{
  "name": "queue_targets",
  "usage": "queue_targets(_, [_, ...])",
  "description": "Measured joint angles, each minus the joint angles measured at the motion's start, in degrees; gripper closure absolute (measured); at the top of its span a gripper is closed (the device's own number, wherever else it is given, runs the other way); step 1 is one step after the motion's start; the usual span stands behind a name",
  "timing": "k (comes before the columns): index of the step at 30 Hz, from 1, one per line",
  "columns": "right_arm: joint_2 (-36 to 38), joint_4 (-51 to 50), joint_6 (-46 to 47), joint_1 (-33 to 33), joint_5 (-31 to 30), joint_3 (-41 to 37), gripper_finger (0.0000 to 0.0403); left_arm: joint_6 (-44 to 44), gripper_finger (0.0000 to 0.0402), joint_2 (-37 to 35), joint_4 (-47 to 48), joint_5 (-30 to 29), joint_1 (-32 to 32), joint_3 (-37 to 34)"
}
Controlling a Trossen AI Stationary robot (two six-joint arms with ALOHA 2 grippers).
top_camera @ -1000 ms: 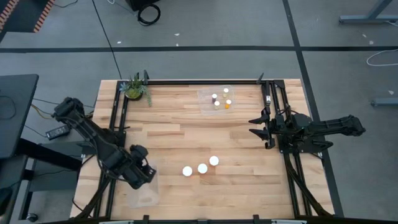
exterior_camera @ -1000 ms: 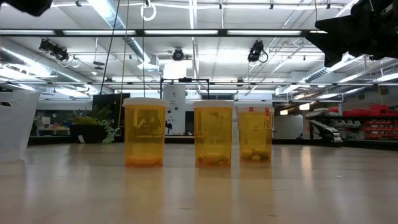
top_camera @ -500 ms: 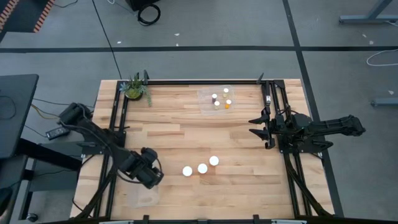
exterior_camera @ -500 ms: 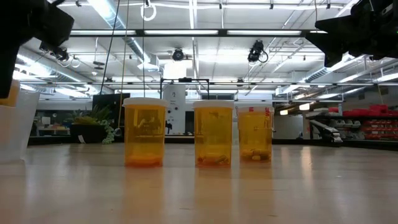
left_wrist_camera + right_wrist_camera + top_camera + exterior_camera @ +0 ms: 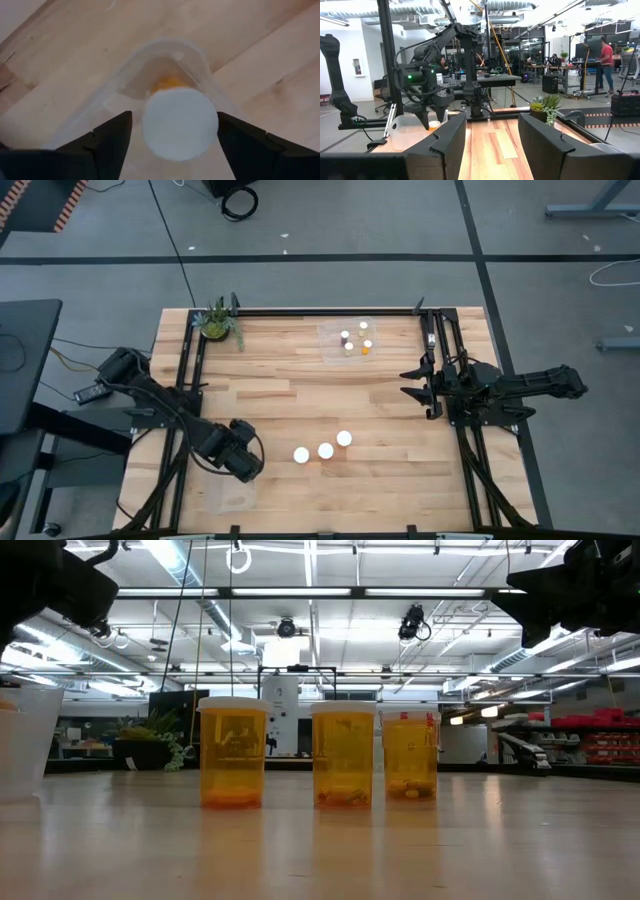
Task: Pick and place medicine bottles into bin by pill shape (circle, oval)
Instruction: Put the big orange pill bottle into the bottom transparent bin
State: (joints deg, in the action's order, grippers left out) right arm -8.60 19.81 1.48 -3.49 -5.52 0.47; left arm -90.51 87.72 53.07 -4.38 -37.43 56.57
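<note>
An orange medicine bottle with a white cap (image 5: pixel 180 122) stands upright in the clear bin (image 5: pixel 228 490) at the table's near left. My left gripper (image 5: pixel 238 460) points down over it, open, with one finger on each side of the cap. Three more white-capped bottles (image 5: pixel 325 450) stand on their bases on the wood mid-table; in the low view they (image 5: pixel 343 755) stand in a row. Several small bottles sit in a second clear bin (image 5: pixel 352 340) at the far side. My right gripper (image 5: pixel 407 383) waits open at the table's right, holding nothing. My left gripper has a clear gap between one finger (image 5: pixel 115 140) and the cap. The other finger (image 5: pixel 240 145) stands right at the cap's edge (image 5: pixel 214 125). I cannot tell whether it touches. The fingers point down from above.
A small green potted plant (image 5: pixel 218 322) stands at the far left corner. Black frame rails (image 5: pixel 190 380) run along the table's left and right sides. Bare wood lies between the three bottles and the far bin.
My left gripper has come down and a little toward the table's right edge, settling over the near-left bin. In the low view, the bottle's orange body shows lower at the bin's rim than half a second ago.
</note>
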Motion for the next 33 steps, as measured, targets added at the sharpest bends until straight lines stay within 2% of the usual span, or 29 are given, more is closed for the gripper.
queue_targets(3, [0.0,0.0,0.0,-0.02,0.02,0.0,0.0214,1.74,0.0098,0.0,1.75,1.13,0.04,2.12])
queue_targets(7, [0.0,0.0,0.0,0.0,0.02,0.0,0.0214,2.74,0.0105,0.0,9.74,1.13,0.35,7.69])
queue_targets(11, [0.0,0.0,0.0,-0.02,0.02,0.0,0.0214,2.8,0.0115,-0.02,15.55,-1.7,1.02,13.18])
queue_targets(14, [0.0,0.0,0.0,-0.02,0.02,-0.02,0.0214,4.44,0.0121,0.0,13.64,-4.41,2.17,14.8])
queue_targets(18, [0.0,0.0,0.0,-0.02,0.02,0.0,0.0214,9.46,0.0126,1.74,7.78,-4.02,5.11,14.76])
queue_targets(26, [-0.01,0.0,0.0,0.0,0.01,-0.02,0.0214,22.2,0.0127,8.54,-4.41,2.96,11.02,14.74])
queue_targets(33, [0.0,0.0,0.0,0.0,0.02,-0.02,0.0214,26.67,0.0127,13.16,-11.61,6.69,13.05,14.74])
